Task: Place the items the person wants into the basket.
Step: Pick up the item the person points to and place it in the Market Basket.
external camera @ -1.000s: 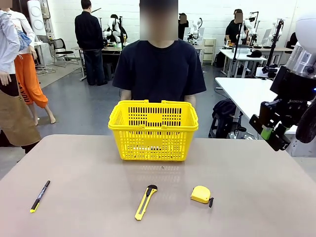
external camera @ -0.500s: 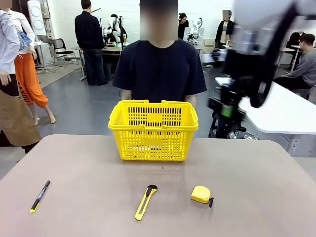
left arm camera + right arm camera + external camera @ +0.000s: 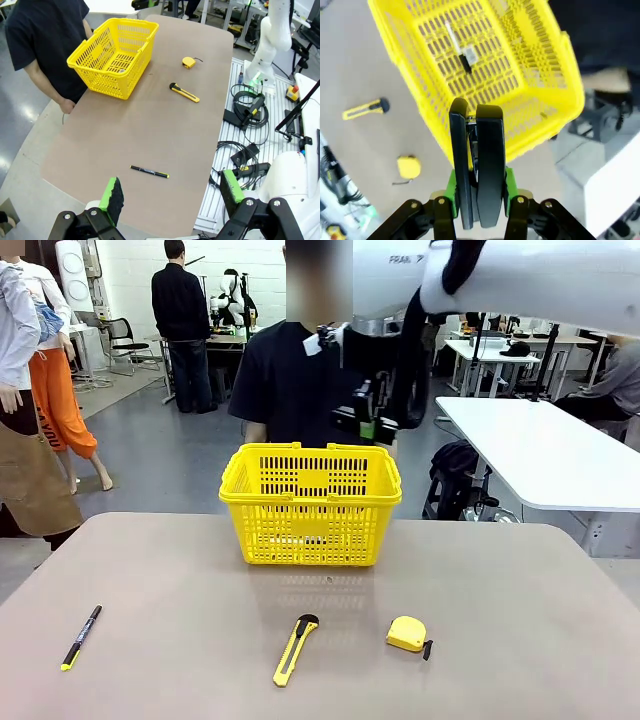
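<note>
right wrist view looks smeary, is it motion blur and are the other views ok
right wrist view: the stapler in the right gripper is crisp, the basket rim behind it smears, likely motion; front view: sharp, evenly lit, faint shadows under the tape measure and utility knife; left wrist view: sharp, wide-angle, the table edge bows slightly.

Grey floor (image 3: 180,465), beige-grey worktable (image 3: 530,455), white back wall (image 3: 130,270).
</note>
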Robot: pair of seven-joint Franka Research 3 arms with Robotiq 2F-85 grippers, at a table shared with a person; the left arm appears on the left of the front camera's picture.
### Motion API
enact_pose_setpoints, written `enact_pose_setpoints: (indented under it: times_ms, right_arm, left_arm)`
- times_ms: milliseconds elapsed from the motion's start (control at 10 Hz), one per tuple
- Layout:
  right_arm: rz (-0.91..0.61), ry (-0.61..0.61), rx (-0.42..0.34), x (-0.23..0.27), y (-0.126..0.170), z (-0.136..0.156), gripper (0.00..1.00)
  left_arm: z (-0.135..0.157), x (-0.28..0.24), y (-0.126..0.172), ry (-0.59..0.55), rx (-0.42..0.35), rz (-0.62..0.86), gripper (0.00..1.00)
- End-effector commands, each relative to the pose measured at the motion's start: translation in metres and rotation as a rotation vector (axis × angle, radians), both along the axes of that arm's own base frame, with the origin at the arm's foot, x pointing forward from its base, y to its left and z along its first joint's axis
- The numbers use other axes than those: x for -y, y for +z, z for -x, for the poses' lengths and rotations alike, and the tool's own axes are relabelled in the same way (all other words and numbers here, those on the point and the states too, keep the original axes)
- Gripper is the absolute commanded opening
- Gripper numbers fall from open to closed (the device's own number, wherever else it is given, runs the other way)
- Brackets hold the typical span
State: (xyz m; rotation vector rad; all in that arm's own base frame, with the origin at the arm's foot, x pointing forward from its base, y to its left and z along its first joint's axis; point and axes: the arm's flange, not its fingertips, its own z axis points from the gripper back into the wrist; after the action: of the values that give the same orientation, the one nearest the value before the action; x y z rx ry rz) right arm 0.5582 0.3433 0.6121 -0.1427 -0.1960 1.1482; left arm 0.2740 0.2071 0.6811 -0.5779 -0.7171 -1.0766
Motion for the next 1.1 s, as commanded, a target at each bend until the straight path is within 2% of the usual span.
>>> enact_pose_setpoints:
  times_ms: [0,300,500,600,1000]
  right_arm:
    - [-0.075,0.162,-0.017,-0.014,-0.008,-0.012,0.42]
    - [-0.099,0.269,-0.031,-0.023,-0.038,-0.019,0.42]
    - [-0.108,0.315,-0.049,-0.029,-0.047,-0.019,0.42]
    - [-0.08,0.26,-0.031,-0.03,-0.043,-0.019,0.42]
    - [-0.08,0.26,-0.031,-0.03,-0.043,-0.019,0.42]
  left_arm:
    - [0.001,-0.002,0.0,-0.02,0.022,0.01,1.0]
    - [0.001,-0.002,0.0,-0.02,0.022,0.01,1.0]
    - [0.001,-0.002,0.0,-0.02,0.022,0.01,1.0]
    - [0.001,-0.002,0.0,-0.02,0.022,0.01,1.0]
    - [0.001,-0.002,0.0,-0.02,0.022,0.01,1.0]
